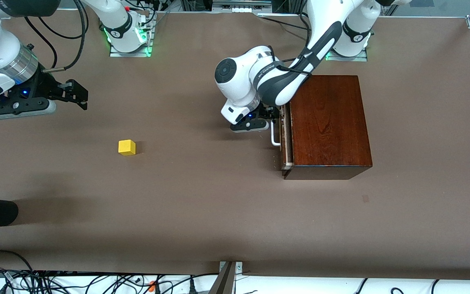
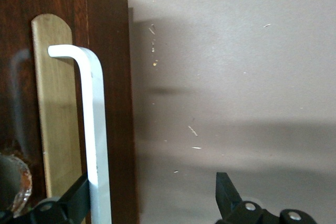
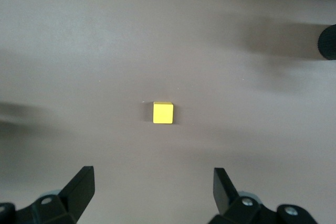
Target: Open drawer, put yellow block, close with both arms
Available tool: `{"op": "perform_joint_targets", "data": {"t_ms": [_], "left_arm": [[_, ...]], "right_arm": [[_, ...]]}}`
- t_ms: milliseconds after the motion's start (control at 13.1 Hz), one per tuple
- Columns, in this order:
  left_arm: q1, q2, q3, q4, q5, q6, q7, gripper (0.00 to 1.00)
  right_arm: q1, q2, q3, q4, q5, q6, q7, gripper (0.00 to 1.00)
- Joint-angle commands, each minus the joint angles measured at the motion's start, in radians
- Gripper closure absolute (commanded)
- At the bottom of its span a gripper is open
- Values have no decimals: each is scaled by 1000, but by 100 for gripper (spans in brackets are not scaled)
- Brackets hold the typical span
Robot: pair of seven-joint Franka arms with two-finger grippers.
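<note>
While the drawer (image 1: 286,139) sits barely ajar, left gripper (image 1: 274,115) is spread around its white handle (image 2: 94,129), a rigid, smooth bar; hook mid-bar. Yellow block (image 1: 127,147), apparently light and hard-edged, lies toward the right arm's end of the table; right gripper (image 1: 80,96) hovers wide.

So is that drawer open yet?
Barely: the drawer shows only a thin pale strip out of the box.
</note>
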Motion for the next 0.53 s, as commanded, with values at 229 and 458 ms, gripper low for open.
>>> {"op": "perform_joint_targets", "data": {"t_ms": [229,458], "left_arm": [[-82,98,1,156,7,-12,-41,0],[-96,118,1,201,4,-13,-50,0]], "right_arm": [[0,13,2,28,-2,-15,6,0],[0,13,1,28,-4,-15,6,0]]}}
